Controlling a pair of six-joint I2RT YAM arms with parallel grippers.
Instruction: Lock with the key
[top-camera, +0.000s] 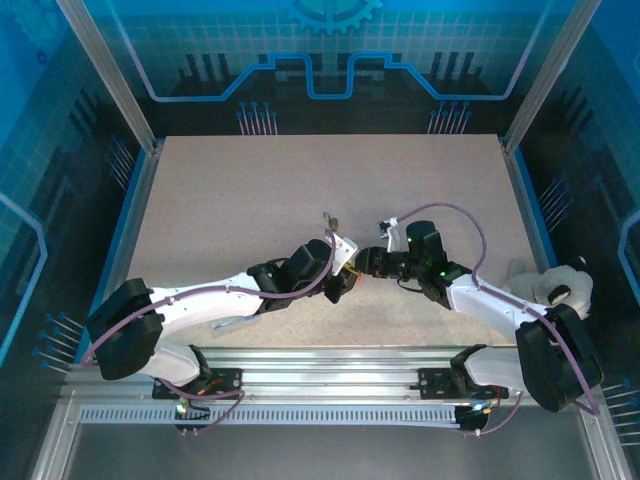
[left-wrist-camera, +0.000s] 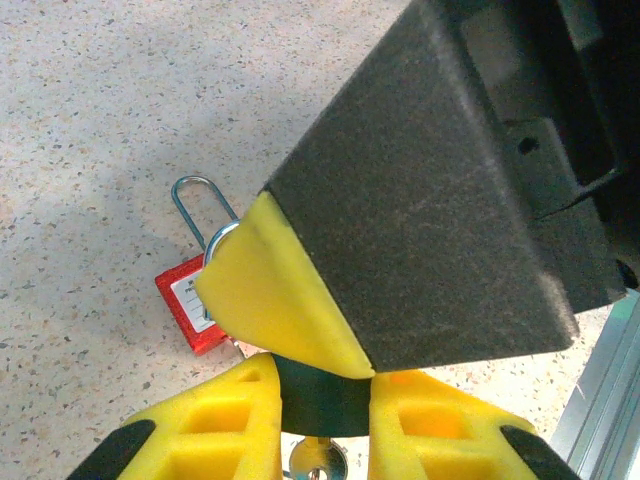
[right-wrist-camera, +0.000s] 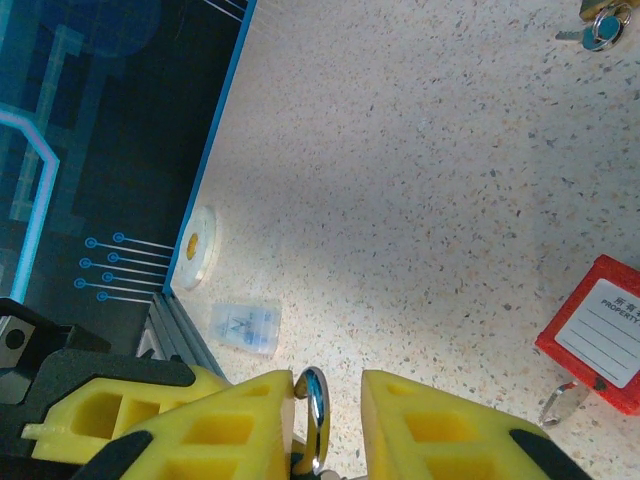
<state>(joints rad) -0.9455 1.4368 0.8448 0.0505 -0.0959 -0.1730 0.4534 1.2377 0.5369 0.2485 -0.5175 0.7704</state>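
A speckled beige tabletop (top-camera: 250, 190) sits framed by aluminium posts (top-camera: 107, 70) and dark, blue-lit circuit-patterned walls (top-camera: 200, 50).

red padlock (right-wrist-camera: 600, 335) 1 | brass padlock (right-wrist-camera: 591, 8) 1 | dark padlock 1 | key (left-wrist-camera: 320, 405) 2 | gripper (right-wrist-camera: 335, 392) 2

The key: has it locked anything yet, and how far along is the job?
Done: a dark padlock is pinched in the left gripper. In hand: the right gripper, jaws apart, straddles its shackle. Left: closing the right gripper on the held padlock and letting go with the left.
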